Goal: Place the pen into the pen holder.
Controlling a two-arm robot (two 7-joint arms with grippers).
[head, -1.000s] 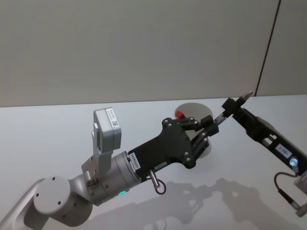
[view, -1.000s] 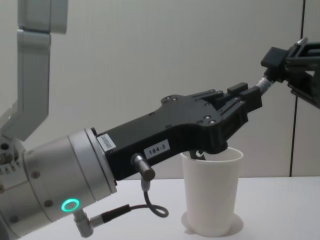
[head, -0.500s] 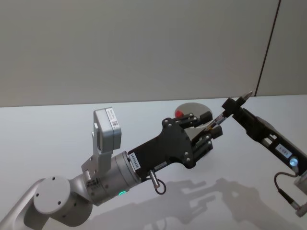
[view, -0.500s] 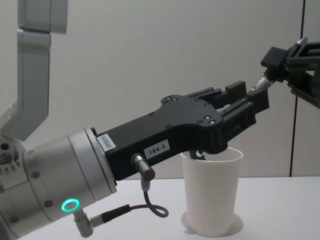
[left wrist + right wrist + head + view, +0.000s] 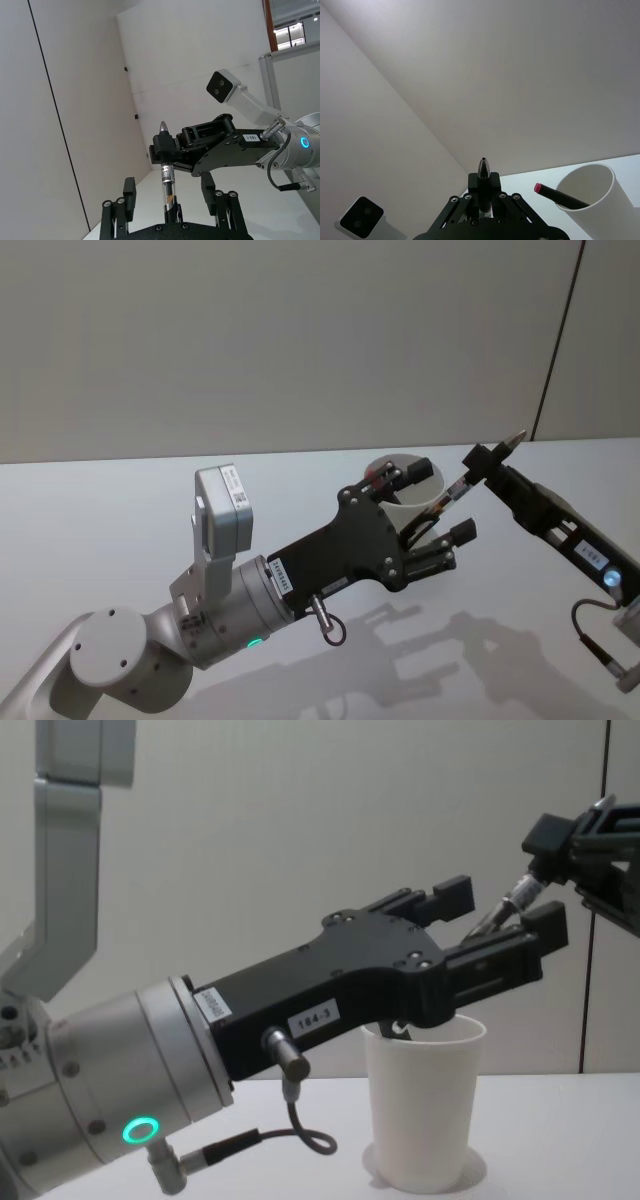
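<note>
Pen (image 5: pixel 463 481): held off the table (image 5: pixel 570 1140), slanted, pointed tip up and away from the robot. It sits above and just to the right of the pen holder (image 5: pixel 424 1110), not in it.

Right gripper (image 5: pixel 482 458): jaws pinched on the pen just below the tip. The wrist view shows the tip poking out past the clamp.

Left gripper (image 5: pixel 500 915): reaches over the cup, jaws spread wide. One finger is on each side of the pen's lower barrel and neither touches it.

Holder: white paper cup, upright on the table. It already contains a second pen with a red end (image 5: pixel 555 194), leaning on the rim.

Pen's lower end is masked by the left fingers in the head view, so I can't tell if it lines up with the cup mouth.

Handling, judged:
- Pen is light, rigid and smooth-barrelled. It is likely to swivel or slip in a two-point pinch, so grip mid-barrel across the narrow axis, clear of the right clamp.
- Cup is light, thin-walled and shorter than the pen. A sideways nudge could tip it, so lower the pen end-first, near vertical, then let go
</note>
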